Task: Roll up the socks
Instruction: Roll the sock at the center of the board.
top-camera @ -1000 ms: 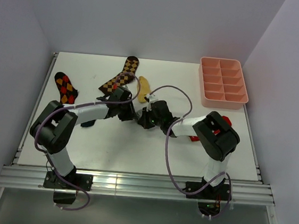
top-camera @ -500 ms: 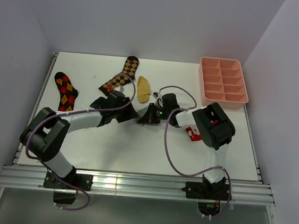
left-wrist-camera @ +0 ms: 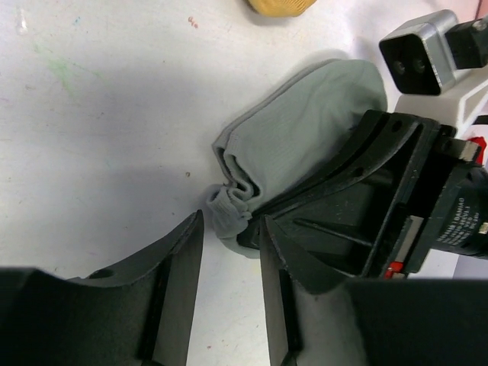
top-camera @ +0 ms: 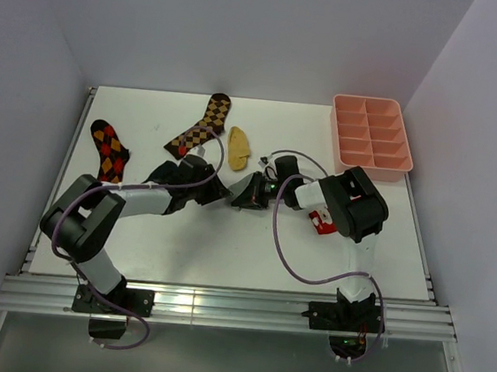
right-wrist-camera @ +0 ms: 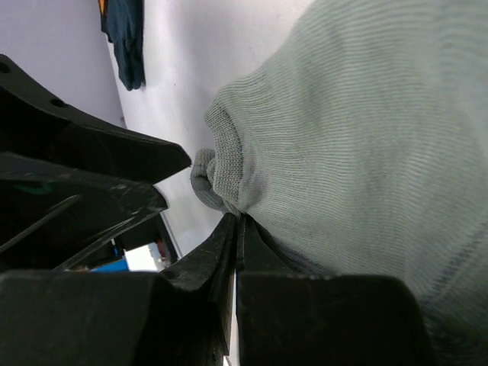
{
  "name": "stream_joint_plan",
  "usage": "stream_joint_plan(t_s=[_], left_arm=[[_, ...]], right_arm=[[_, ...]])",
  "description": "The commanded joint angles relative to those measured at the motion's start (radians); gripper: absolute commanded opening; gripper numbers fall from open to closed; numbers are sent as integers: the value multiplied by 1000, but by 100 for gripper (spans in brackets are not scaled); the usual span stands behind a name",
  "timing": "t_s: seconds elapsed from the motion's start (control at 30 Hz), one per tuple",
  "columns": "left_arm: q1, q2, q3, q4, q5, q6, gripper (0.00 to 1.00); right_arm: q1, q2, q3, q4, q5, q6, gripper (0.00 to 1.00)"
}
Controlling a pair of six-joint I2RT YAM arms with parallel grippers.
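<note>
White tabletop (top-camera: 224, 246) carries everything. The two arms lean in from the near edge and meet around the middle of it.

A pink compartment tray (top-camera: 370, 172) sits in the far right corner. A brown argyle sock (top-camera: 199, 128) lies by the far edge, left of centre, and a black and orange argyle sock (top-camera: 110, 149) lies along the left edge.

The grey sock (left-wrist-camera: 305, 130) lies flat at the middle of the table, mostly hidden under the grippers in the top view. Its cuff end is bunched into a small fold.

The right gripper (right-wrist-camera: 238, 229) lies across the grey sock with its fingers pressed together on that fold (no gap shows between them). The left gripper (left-wrist-camera: 230, 229) faces it from the other side. Its fingers are a little apart with nothing clamped, and the bunched cuff sits right at their tips.

The mustard yellow sock (top-camera: 238, 148) rests just beyond the grippers, towards the far edge. A red sock (top-camera: 323, 220) lies beside the right arm. The dark navy sock (right-wrist-camera: 128, 42) lies left of centre, partly hidden under the left arm.
</note>
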Motion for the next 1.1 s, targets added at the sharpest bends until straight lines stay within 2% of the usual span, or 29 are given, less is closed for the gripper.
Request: stream_joint_plan(t_s=[0.0, 0.63, 0.8, 0.87, 0.97, 1.07], left_arm=[[3, 25, -9, 70, 23, -19, 40], [3, 136, -4, 130, 49, -36, 38], [3, 155, 3, 116, 43, -36, 26], [3, 160, 8, 107, 41, -35, 14], [4, 158, 22, 87, 38, -29, 0], [3, 146, 43, 47, 28, -16, 0]], right_arm=[[-18, 22, 22, -7, -10, 33, 2], [-22, 45, 32, -30, -1, 32, 4], [-22, 31, 36, -54, 13, 10, 6], [-22, 22, 34, -68, 27, -7, 8], [-19, -10, 26, -83, 48, -40, 17], [-15, -74, 8, -105, 95, -100, 23]])
